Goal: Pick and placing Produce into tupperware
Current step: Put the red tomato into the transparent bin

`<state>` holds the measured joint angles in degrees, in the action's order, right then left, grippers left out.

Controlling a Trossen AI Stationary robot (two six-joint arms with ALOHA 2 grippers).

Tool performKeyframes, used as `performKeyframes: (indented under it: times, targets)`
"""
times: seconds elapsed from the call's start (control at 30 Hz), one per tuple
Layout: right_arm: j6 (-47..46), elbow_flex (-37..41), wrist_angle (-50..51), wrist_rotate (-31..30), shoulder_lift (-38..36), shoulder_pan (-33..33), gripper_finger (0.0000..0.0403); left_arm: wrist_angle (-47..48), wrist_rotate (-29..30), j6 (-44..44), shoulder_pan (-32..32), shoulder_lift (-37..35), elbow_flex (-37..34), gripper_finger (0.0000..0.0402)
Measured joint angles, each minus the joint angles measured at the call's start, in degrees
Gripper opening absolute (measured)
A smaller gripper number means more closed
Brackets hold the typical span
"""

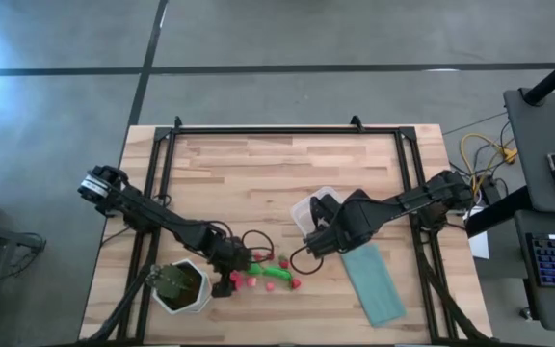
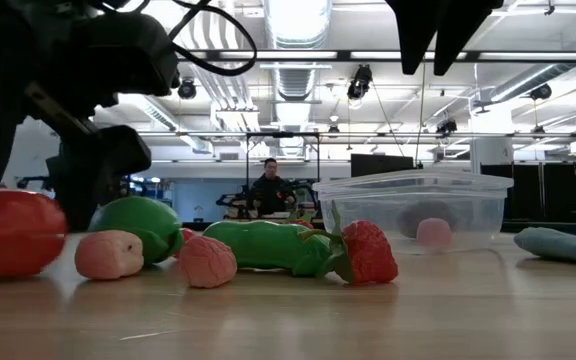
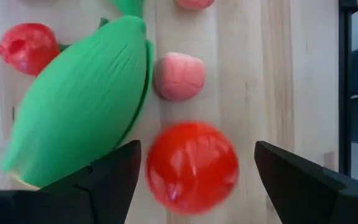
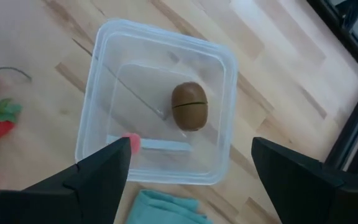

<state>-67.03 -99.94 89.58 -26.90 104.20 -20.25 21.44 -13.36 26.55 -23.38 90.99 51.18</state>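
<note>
The produce lies in a cluster near the table's front: a red round piece, a green ribbed piece, a pink lump, a long green piece and a strawberry. My left gripper is open and low over the cluster, one finger on each side of the red round piece and apart from it. The clear tupperware rests on the table to the right and holds a brown oval and a small pink piece. My right gripper hangs open above it.
A white pot with a green plant stands just left of the produce, close to my left arm. A teal cloth lies at the front right beside the tupperware. A black frame borders the table. A person stands far off in the room.
</note>
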Motion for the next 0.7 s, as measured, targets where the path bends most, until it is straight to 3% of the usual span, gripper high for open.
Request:
performKeyframes:
  times: [0.37,0.7]
  targets:
    - [1.31,0.00,0.17,-1.70,0.00,0.00,0.0325,0.07,6.69,-0.08,-0.73,0.49,-0.28,0.0299]
    - [1.69,0.00,0.20,-1.70,0.00,0.00,0.0325,0.76,-1.07,-0.51,-0.79,-1.89,0.89,0.0299]
